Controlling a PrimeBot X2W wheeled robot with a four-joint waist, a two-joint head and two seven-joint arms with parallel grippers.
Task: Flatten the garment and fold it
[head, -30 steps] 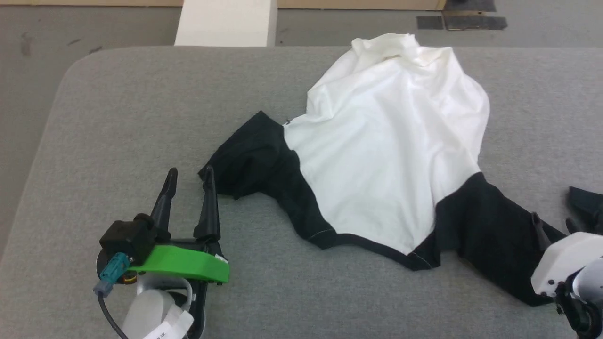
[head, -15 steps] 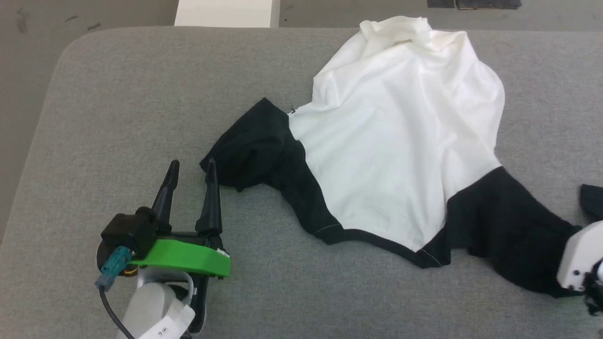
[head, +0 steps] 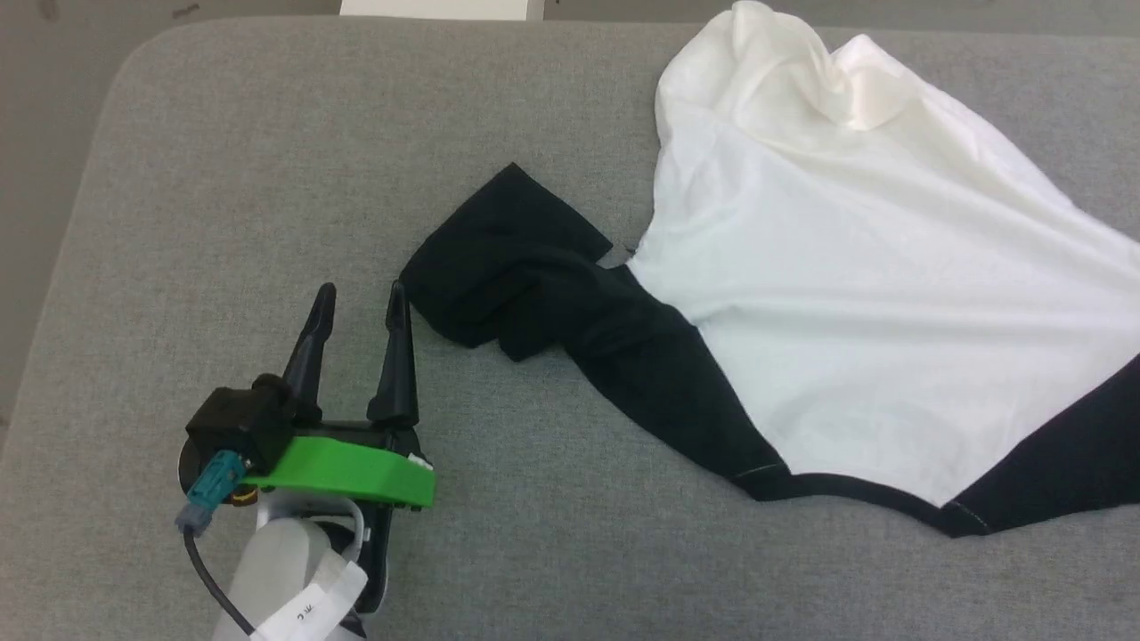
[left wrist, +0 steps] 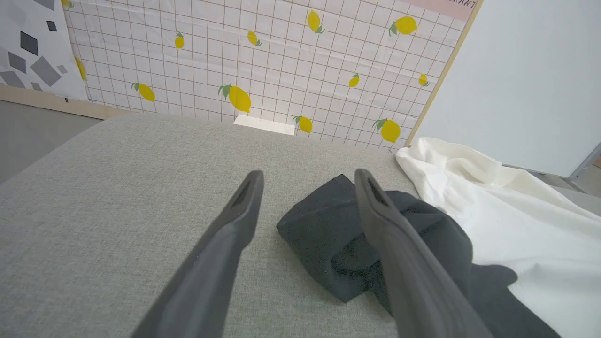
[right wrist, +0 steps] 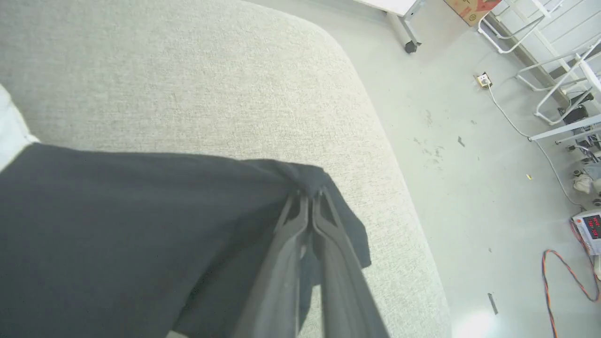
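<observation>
The garment (head: pixel 873 294) lies on the grey padded table (head: pixel 267 178), white body toward the back right, black sleeves at either side. Its left black sleeve (head: pixel 508 267) is bunched just right of my left gripper (head: pixel 361 298), which stands open, fingers apart from the cloth. In the left wrist view that sleeve (left wrist: pixel 328 244) sits beyond and partly behind the right finger of the left gripper (left wrist: pixel 307 176). In the right wrist view my right gripper (right wrist: pixel 310 192) is shut on the edge of the garment's other black sleeve (right wrist: pixel 141 220), which is lifted and stretched above the table.
The table's rounded corner (right wrist: pixel 347 61) and right edge drop to the floor close to the right gripper. On the floor lie an orange cable (right wrist: pixel 568 277) and a small meter (right wrist: pixel 589 227). A lemon-patterned wall (left wrist: pixel 263 65) stands behind the table.
My right gripper has shut on the right black sleeve and pulled it rightward, out of the head view, stretching the white body. The camera has tilted down. My left gripper has stayed put.
</observation>
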